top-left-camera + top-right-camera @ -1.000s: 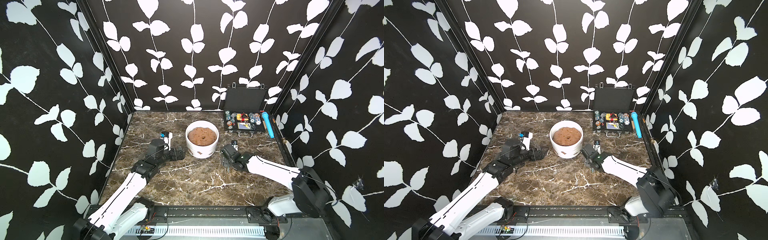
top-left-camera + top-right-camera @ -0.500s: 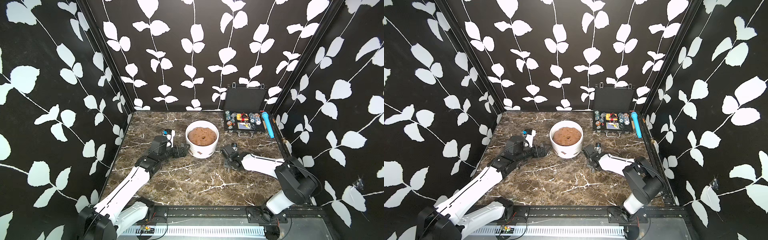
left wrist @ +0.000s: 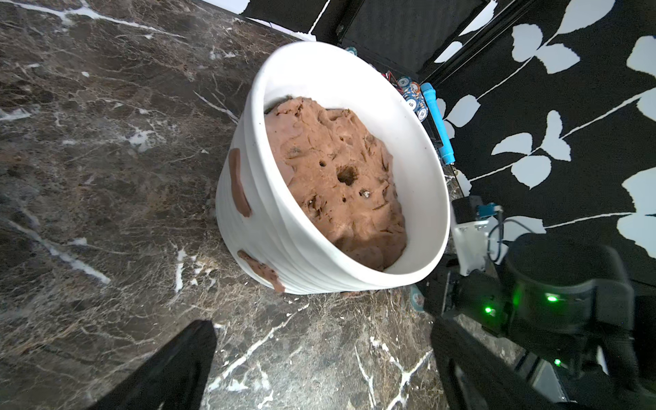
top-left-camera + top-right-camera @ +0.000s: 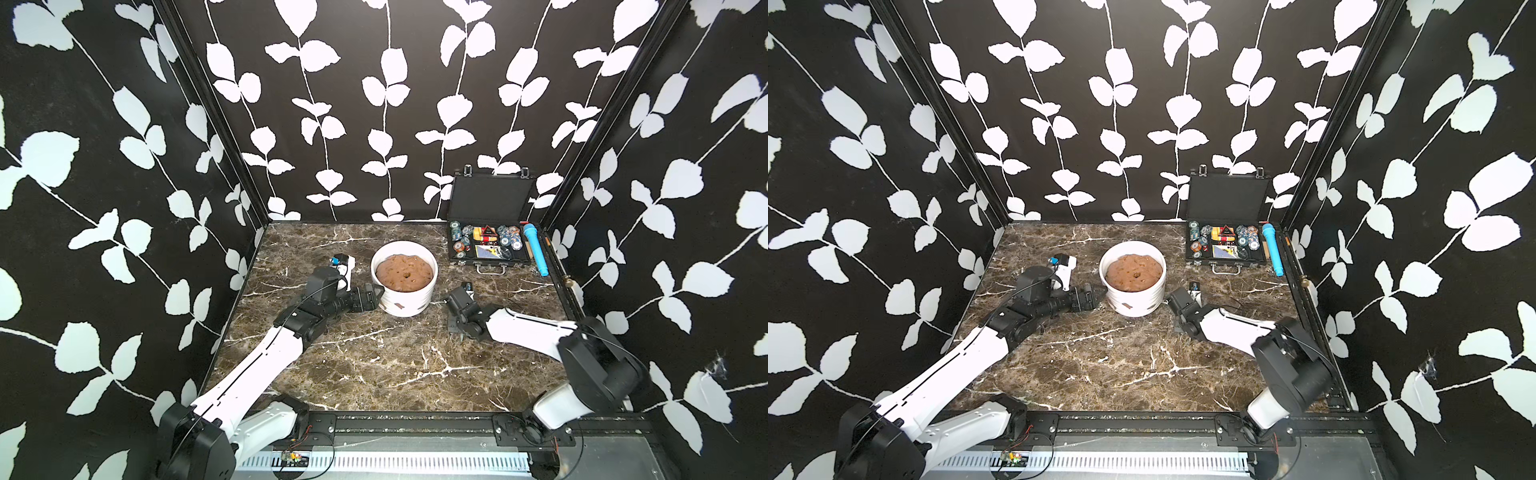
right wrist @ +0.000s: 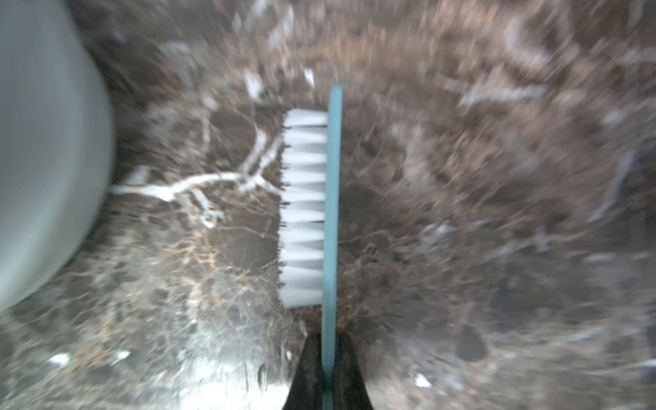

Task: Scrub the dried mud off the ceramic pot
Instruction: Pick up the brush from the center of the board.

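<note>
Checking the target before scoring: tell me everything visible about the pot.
The pot is wide, white, glazed-looking ceramic with faint horizontal ribs and a thick rounded rim. It stands upright on the table, filled with a lumpy brown mound with a hole. Reddish-brown mud smears mark its outer wall. The open left gripper sits beside it; contact unclear.

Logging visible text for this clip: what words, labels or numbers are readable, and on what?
"50", seemingly: one chip, left wrist view.
Other chips, and whatever else lies in the case: too small to read.
The pot and brush: no text.
</note>
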Controlling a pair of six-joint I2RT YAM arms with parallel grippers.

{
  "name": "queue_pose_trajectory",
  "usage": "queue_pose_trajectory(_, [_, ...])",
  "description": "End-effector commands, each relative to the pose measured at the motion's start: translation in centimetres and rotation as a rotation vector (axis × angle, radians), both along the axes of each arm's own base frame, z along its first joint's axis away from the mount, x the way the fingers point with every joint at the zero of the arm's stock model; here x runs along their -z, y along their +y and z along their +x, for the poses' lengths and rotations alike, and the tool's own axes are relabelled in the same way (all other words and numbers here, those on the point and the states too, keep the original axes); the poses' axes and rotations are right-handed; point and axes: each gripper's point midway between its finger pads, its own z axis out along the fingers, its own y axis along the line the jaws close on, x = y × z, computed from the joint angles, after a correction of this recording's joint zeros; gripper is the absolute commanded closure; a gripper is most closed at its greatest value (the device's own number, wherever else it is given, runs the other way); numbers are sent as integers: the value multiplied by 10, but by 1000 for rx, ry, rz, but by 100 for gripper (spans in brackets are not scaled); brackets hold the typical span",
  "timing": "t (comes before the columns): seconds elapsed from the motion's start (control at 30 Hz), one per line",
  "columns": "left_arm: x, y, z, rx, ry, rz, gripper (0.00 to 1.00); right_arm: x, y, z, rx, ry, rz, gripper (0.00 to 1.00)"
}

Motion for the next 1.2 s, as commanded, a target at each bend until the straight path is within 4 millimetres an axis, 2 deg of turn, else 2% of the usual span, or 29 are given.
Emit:
queue_pose_trajectory(0.0, [-11,-1,4,0,-22,27,1,-42,-9,6,-70,-108,-65,100])
queue_pose_trajectory(0.1, [-10,6,9,-12,-45,108,1,-60,-7,2,-91,-88,-55,100])
queue_pose_trajectory(0.2, [-12,26,19,-57,-78,284,1,-72,1,-1,-124,-84,-29,100])
queue_pose_trajectory(0.33, [-24,39,37,-119,-95,411,1,-88,11,-3,-216,-117,-56,100])
queue_pose_trajectory(0.47, [-16,31,50,-216,-44,390,2,-91,5,-5,-236,-119,-101,100])
queue_pose_trajectory(0.53, [-11,17,51,-240,-24,410,2,-94,5,-5,-232,-121,-92,100])
queue_pose_trajectory(0.67, [-5,4,49,-305,3,438,7,-98,5,-5,-227,-111,-98,100])
queue_pose_trajectory(0.77, [-4,2,53,-355,13,435,14,-96,7,-6,-231,-98,-93,100])
queue_pose_trajectory(0.83, [1,-12,50,-339,35,424,19,-96,10,-6,-235,-92,-75,100])
queue_pose_trajectory(0.93, [8,-21,57,-345,60,418,28,-94,16,-7,-239,-71,-47,100])
queue_pose_trajectory(1.17, [15,-26,64,-358,103,461,44,-90,16,-10,-243,-56,-50,100])
